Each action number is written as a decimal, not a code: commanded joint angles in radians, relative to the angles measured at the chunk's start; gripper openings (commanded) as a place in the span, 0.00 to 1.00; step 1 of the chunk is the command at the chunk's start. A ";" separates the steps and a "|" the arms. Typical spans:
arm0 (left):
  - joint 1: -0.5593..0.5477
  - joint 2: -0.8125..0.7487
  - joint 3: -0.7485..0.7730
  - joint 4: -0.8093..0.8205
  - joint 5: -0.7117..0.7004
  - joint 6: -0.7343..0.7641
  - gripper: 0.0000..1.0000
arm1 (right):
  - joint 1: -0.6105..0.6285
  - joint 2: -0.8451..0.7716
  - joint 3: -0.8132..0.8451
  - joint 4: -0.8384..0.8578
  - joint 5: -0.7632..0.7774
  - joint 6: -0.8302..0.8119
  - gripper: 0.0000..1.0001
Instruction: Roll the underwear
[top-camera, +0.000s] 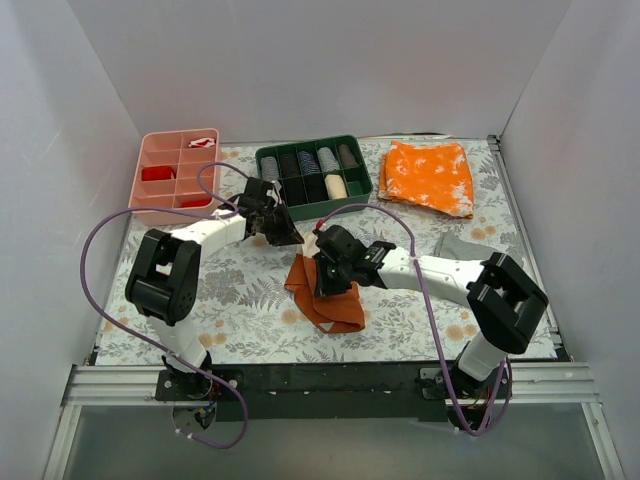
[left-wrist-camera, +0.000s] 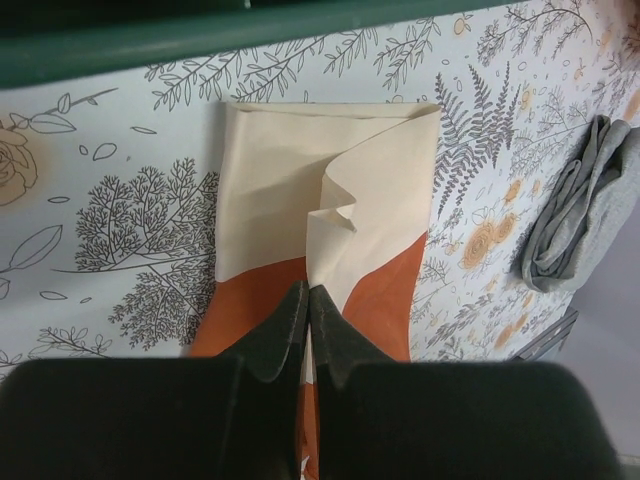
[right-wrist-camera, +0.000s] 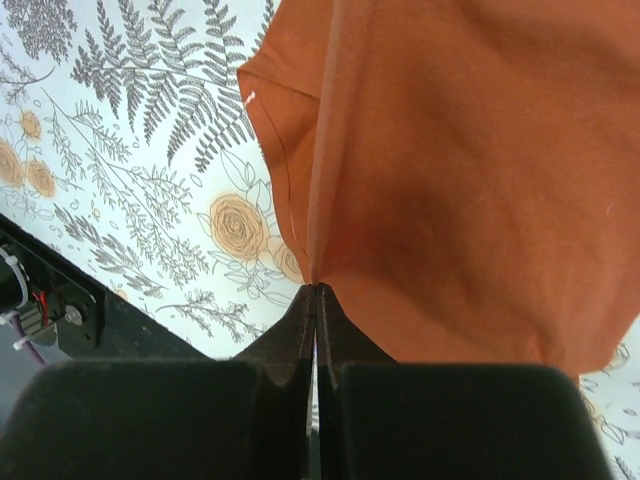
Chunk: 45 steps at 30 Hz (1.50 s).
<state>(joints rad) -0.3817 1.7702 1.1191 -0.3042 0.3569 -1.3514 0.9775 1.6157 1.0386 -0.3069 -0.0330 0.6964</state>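
The underwear (top-camera: 330, 305) lies crumpled near the middle of the floral table, rust-orange side up in the top view. My left gripper (top-camera: 295, 240) is at its far-left corner. In the left wrist view the gripper (left-wrist-camera: 309, 288) is shut, with a cream fold of the underwear (left-wrist-camera: 270, 190) running into its tips and orange cloth on both sides. My right gripper (top-camera: 324, 285) sits over the cloth's middle. In the right wrist view it (right-wrist-camera: 318, 287) is shut on a raised orange fold of the underwear (right-wrist-camera: 470, 180).
A green tray (top-camera: 316, 203) of rolled cloths stands just behind the left gripper, its rim (left-wrist-camera: 200, 40) close by. A pink tray (top-camera: 150, 200) is at back left and a bright orange speckled cloth (top-camera: 430, 175) at back right. A grey cloth (top-camera: 460, 245) (left-wrist-camera: 580, 200) lies to the right.
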 joint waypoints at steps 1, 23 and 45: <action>0.014 -0.002 0.028 0.048 0.024 0.040 0.00 | 0.009 0.036 0.057 0.066 -0.018 0.009 0.01; 0.020 0.144 0.150 0.024 0.051 0.120 0.00 | 0.006 0.167 0.176 0.097 0.071 -0.012 0.01; 0.032 0.094 0.151 -0.044 -0.029 0.147 0.50 | -0.025 -0.130 -0.050 0.266 0.089 -0.061 0.53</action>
<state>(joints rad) -0.3676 1.9331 1.2633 -0.2867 0.3836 -1.2140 0.9649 1.7340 1.0836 -0.0994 -0.0242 0.6483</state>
